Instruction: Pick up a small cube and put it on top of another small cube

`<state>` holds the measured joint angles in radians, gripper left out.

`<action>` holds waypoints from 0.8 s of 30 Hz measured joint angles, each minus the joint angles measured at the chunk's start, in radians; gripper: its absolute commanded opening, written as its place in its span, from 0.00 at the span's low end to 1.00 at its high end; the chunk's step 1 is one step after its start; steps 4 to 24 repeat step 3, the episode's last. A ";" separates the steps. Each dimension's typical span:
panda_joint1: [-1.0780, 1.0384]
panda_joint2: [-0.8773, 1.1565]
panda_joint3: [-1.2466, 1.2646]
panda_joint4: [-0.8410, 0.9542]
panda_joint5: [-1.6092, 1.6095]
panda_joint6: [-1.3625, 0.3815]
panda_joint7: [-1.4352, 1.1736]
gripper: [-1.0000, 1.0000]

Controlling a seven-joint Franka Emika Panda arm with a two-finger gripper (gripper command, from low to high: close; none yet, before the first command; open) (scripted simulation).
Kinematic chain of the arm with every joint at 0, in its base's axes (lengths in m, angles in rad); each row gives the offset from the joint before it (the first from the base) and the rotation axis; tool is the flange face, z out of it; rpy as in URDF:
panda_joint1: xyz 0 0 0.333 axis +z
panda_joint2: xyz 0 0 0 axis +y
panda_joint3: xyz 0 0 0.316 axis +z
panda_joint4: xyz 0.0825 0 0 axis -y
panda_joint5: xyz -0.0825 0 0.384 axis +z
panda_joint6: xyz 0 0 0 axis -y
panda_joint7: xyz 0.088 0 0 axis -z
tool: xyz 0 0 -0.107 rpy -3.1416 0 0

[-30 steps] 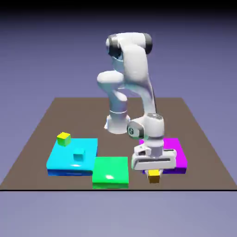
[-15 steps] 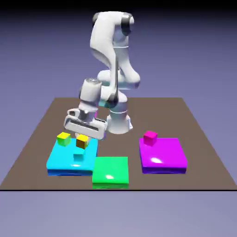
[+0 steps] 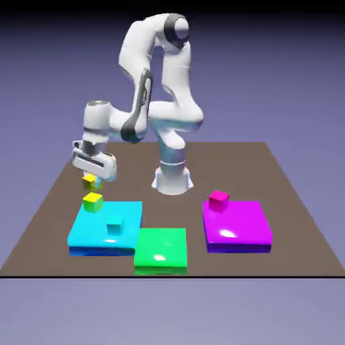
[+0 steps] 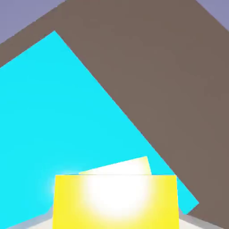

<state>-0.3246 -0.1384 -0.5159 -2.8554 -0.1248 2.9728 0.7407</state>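
The golden orange-yellow cube (image 3: 89, 180) hangs in the air with my gripper (image 3: 90, 180) shut on it, at the exterior view's left. Just below it sits the lemon-yellow cube (image 3: 92, 201) on the far left corner of the cyan slab (image 3: 128, 219); a small gap separates the two cubes. In the hand view the golden cube (image 4: 115, 201) fills the bottom, glaring bright and hiding my fingertips. A pale strip of the lemon-yellow cube (image 4: 120, 167) peeks out right behind it, over the cyan slab (image 4: 58, 112).
A small cyan cube (image 3: 115, 227) stands on the cyan slab. A green slab (image 3: 161, 250) lies next to it at the front. At the exterior view's right is a magenta slab (image 3: 237, 226) with a small pink cube (image 3: 218, 200) on its far corner.
My arm has carried the golden cube from the front by the magenta slab across to the exterior view's left. It now hovers over the lemon-yellow cube.
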 measured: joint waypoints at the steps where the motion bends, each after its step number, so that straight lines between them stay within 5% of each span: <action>1: 0.012 0.036 -0.006 0.001 0.029 0.034 -0.020 1.00; 24: 0.012 0.036 -0.006 0.001 0.030 0.035 -0.021 1.00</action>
